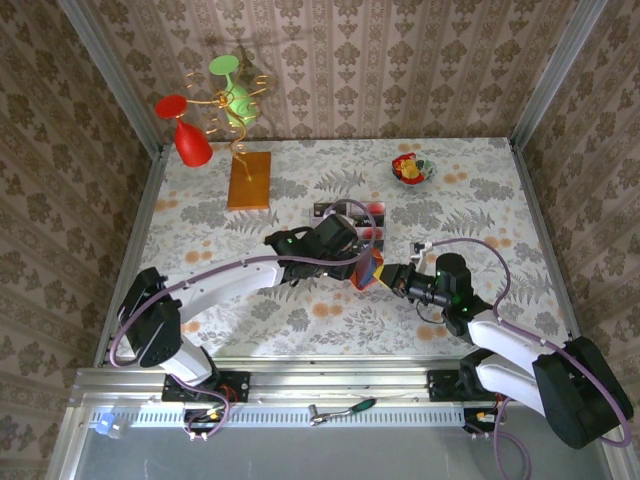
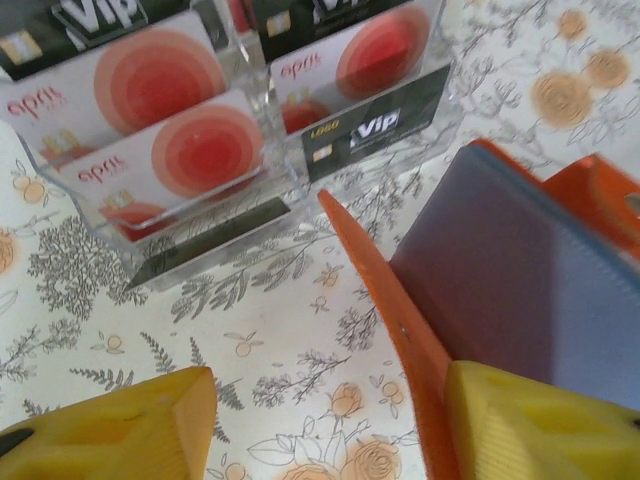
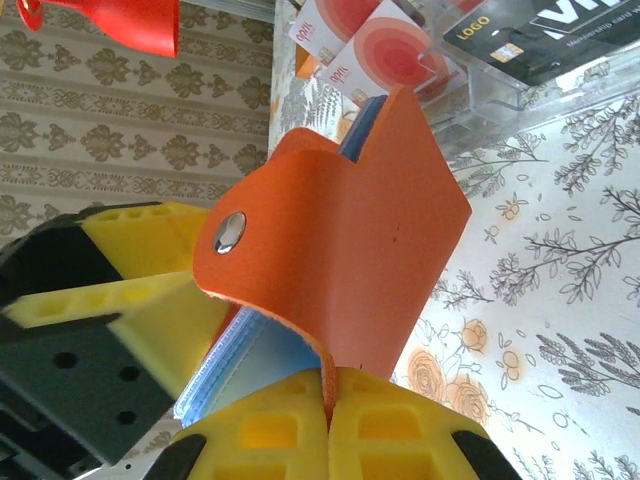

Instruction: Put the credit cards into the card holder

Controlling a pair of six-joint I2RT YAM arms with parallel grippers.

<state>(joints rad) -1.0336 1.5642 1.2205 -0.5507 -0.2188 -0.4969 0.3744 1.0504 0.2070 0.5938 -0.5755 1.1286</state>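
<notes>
Right gripper point(image 3: 330, 405) is clamped shut on the bottom edge of the card holder point(image 3: 340, 230), propping the little orange wallet up on edge with its snap flap curling over the top. Can't tell if the lower corner touches the table point(image 1: 300, 320) or hangs just above it. Right next to it, the left gripper point(image 2: 330, 400) has its yellow fingers apart and straddles one orange flap: one finger sits close against the grey-blue lining, the other is well out over the flowery cloth, so nothing's pinched there as far as I can see. My read is we're at the "get the wallet open" step, before any card gets handled. None of the credit cards point(image 2: 190, 150) are in a gripper; they're all leaning in the clear tray point(image 2: 285, 195) just beyond the holder, red-and-white ones plus a couple of black VIP ones. Next I'd guess the left side either nips that flap to spread the pocket or backs off and reaches over to the tray. Grabbing a thin, slick card by its top edge will need a careful pinch, and the right arm has to keep the wallet steady so the card lines up with the slot. Way at the back there's a wooden board point(image 1: 249, 180) and a small bowl point(image 1: 412, 170), not involved.
</notes>
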